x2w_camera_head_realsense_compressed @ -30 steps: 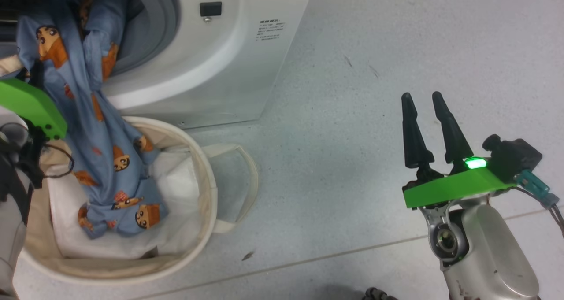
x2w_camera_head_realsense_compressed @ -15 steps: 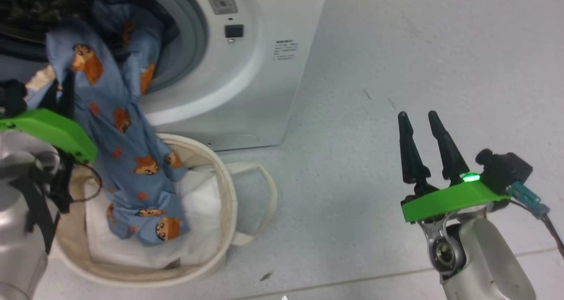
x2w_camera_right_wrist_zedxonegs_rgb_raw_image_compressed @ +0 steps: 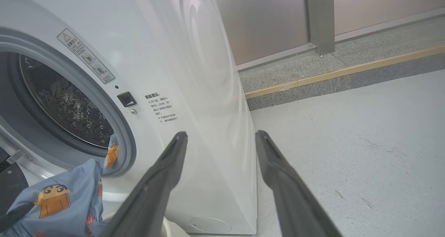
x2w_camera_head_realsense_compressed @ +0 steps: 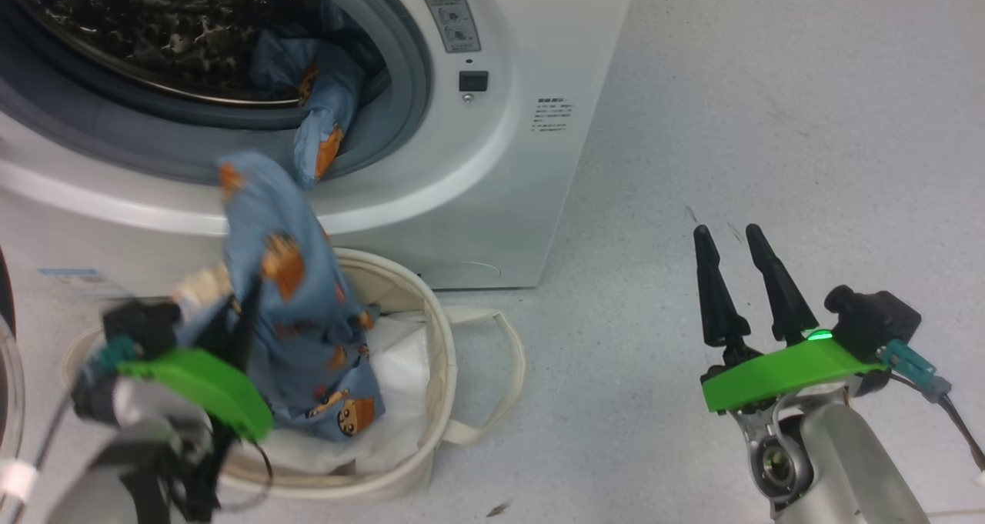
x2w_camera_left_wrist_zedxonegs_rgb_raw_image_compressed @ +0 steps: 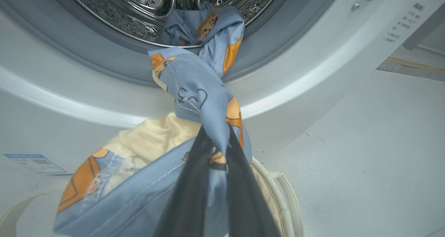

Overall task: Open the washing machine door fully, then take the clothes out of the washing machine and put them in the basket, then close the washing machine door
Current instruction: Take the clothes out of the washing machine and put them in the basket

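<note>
Here, the washing machine (x2w_camera_head_realsense_compressed: 539, 85) takes up the upper left and centre of the head view: a white cabinet with a grey rubber ring around an uncovered round opening and a perforated steel drum (x2w_camera_head_realsense_compressed: 154, 24) behind it. The pale speckled floor (x2w_camera_head_realsense_compressed: 731, 108) fills the right half of that view. A dark portion of the washing machine door (x2w_camera_right_wrist_zedxonegs_rgb_raw_image_compressed: 8, 190), swung clear of the opening, shows at the lower left edge of the right wrist view.

The basket (x2w_camera_head_realsense_compressed: 442, 332), a cream soft-sided tub with loop handles, stands on the floor at lower left of the head view, just beside the front of the machine and below the opening.

The clothes (x2w_camera_head_realsense_compressed: 308, 332), light blue fabric with orange-brown cartoon faces, are in two parts: one hangs from the drum onto the lower lip of the opening, the other is held in front of the machine and hangs down into the basket. The upper end of the held part is out of the drum; the lower end rests on a white sheet (x2w_camera_head_realsense_compressed: 400, 370) lining the basket.

The left gripper (x2w_camera_left_wrist_zedxonegs_rgb_raw_image_compressed: 216, 148) is closed on the clothes. In the left wrist view its two dark fingers converge on a fold of the fabric above the basket rim.

The right gripper (x2w_camera_head_realsense_compressed: 726, 233), at lower right of the head view, is held above the floor well apart from the basket, with fingers spread and nothing between them.

A small blue sticker (x2w_camera_head_realsense_compressed: 69, 274) sits on the lower front of the machine.
</note>
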